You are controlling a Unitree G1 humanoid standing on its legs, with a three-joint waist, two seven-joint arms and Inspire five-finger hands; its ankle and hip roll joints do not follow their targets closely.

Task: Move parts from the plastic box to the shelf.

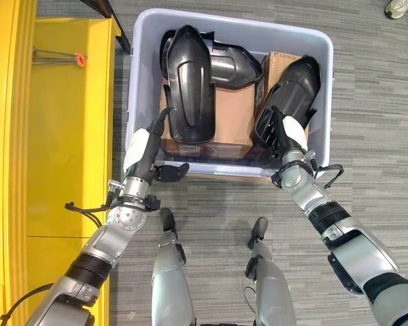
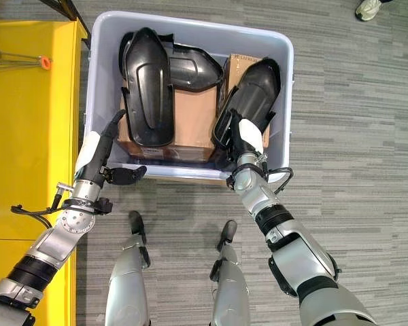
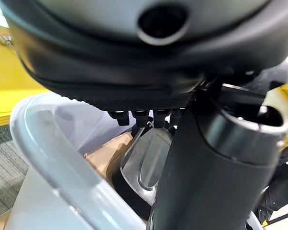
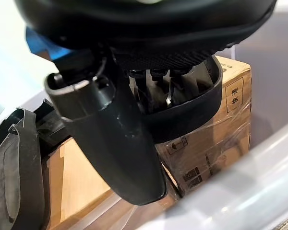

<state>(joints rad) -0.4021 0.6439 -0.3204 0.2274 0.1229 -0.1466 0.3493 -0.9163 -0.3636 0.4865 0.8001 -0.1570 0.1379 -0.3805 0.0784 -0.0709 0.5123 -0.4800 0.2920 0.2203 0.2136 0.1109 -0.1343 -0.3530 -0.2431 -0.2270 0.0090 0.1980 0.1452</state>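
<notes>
Grey striped carpet floor (image 1: 381,102) carries a pale plastic box (image 1: 323,47), which stands on a cardboard box. Just beside the box's left wall stands a yellow shelf (image 1: 61,122). On the shelf's top surface, near its far edge, lies an orange-tipped wire tool (image 1: 58,56).

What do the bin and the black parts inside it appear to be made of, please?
Plastic bin: opaque pale grey plastic, with no light showing through its walls. Black parts: seemingly moulded plastic, semi-gloss, with soft highlights on smooth curved shells. Boxes beneath: brown cardboard.
</notes>
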